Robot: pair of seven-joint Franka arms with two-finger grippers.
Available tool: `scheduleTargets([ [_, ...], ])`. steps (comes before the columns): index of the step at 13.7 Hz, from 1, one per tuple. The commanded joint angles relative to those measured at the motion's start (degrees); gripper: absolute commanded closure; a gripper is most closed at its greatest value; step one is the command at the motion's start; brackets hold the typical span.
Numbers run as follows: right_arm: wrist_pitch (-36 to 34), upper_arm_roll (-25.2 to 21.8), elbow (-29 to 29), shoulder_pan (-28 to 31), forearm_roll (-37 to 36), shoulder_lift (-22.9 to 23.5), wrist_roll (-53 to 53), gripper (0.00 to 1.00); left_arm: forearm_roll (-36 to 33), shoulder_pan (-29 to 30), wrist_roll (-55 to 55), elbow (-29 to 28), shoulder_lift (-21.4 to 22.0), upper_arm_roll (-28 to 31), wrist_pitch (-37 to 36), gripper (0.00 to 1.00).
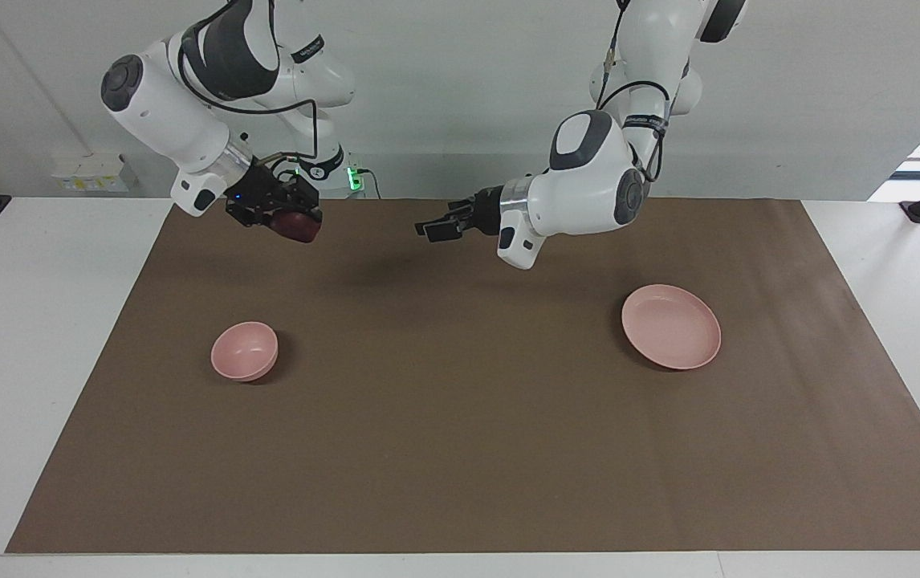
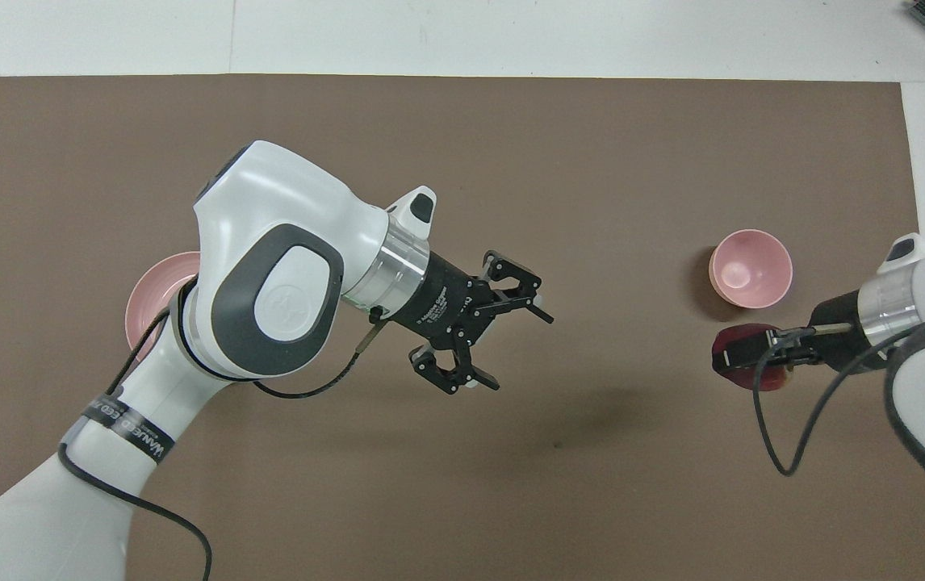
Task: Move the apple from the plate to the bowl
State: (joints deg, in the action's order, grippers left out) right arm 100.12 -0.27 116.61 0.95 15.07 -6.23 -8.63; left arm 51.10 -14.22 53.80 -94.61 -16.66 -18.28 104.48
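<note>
- The apple (image 1: pixel 299 225), round, smooth and dark red, was clamped in the right hand (image 1: pixel 287 221), held up in the air over the brown mat (image 1: pixel 460 449) at the right arm's end of the counter (image 1: pixel 26 361).
- Being nearly round, the apple showed no clear long axis; its stem could not be made out, so which way it pointed could not be told.
- The bowl (image 1: pixel 244 350), small, deep, round and pale pink with a smooth matte surface, sat on the mat, with nothing in it.
- From overhead, the apple (image 2: pixel 761 367) lay just beside the bowl (image 2: pixel 751 269), on the side nearer the robots.
- The plate (image 1: pixel 671 327), wide, flat and round with a low rim, in the same pale pink, sat bare toward the left arm's end.
- The left hand (image 1: pixel 437 225) hung over the mat's middle, turned sideways, its fingers spread wide and holding nothing.
</note>
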Motion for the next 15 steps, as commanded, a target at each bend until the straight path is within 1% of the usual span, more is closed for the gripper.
scheduleTargets([
  [1, 1.5, 0.4, -6.9, -0.7, -7.2, 6.4, -1.4, 1.0, -7.1, 3.3, -3.0, 0.5, 0.4, -0.2, -0.8, 0.0],
  [3, -0.4, 0.4, -13.0, -1.9, -14.7, 9.8, -1.4, 1.0, -14.4, 5.1, -7.5, 0.8, 0.3, -0.2, -0.5, 0.0],
  [4, -0.4, 0.4, -14.1, -3.3, -18.3, 10.7, -1.4, 1.0, -16.1, 5.7, -9.1, 0.9, 0.3, -0.2, 0.0, 0.0],
  [6, -0.4, 0.4, -14.4, -4.7, -24.9, 11.9, -1.5, 1.0, -19.4, 6.7, -14.3, 1.0, 0.3, -0.1, 0.3, 0.0],
  [8, 0.8, 0.4, -14.2, -5.5, -28.0, 13.8, -4.5, 1.0, -23.1, 7.6, -17.6, 1.9, 0.3, 0.3, 1.2, 0.0],
  [9, 1.8, 0.4, -14.2, -5.5, -30.1, 14.4, -6.8, 1.0, -23.8, 7.8, -17.8, 2.1, 0.2, 0.3, 1.2, 0.0],
  [10, 3.2, 0.4, -14.0, -5.5, -32.0, 14.7, -8.1, 1.0, -23.2, 9.3, -17.8, 2.1, 0.2, 0.3, 1.5, 0.0],
  [11, 4.3, 0.4, -13.9, -5.5, -33.5, 15.2, -8.8, 1.0, -23.5, 10.0, -17.7, 2.7, 0.7, 0.3, 1.6, 0.0],
  [12, 5.0, 0.4, -13.9, -5.4, -36.1, 16.5, -8.9, 1.0, -23.8, 10.5, -17.7, 2.9, 3.1, 0.3, 1.3, 0.0],
  [13, 7.2, 0.4, -13.9, -5.4, -38.4, 17.2, -8.9, 1.0, -24.4, 10.4, -17.4, 2.9, 4.7, 0.3, 1.1, 0.0],
  [15, 10.6, 0.4, -14.1, -5.4, -41.1, 19.1, -8.9, 1.0, -27.0, 10.8, -17.5, 3.1, 4.7, 0.3, 1.2, 0.0],
])
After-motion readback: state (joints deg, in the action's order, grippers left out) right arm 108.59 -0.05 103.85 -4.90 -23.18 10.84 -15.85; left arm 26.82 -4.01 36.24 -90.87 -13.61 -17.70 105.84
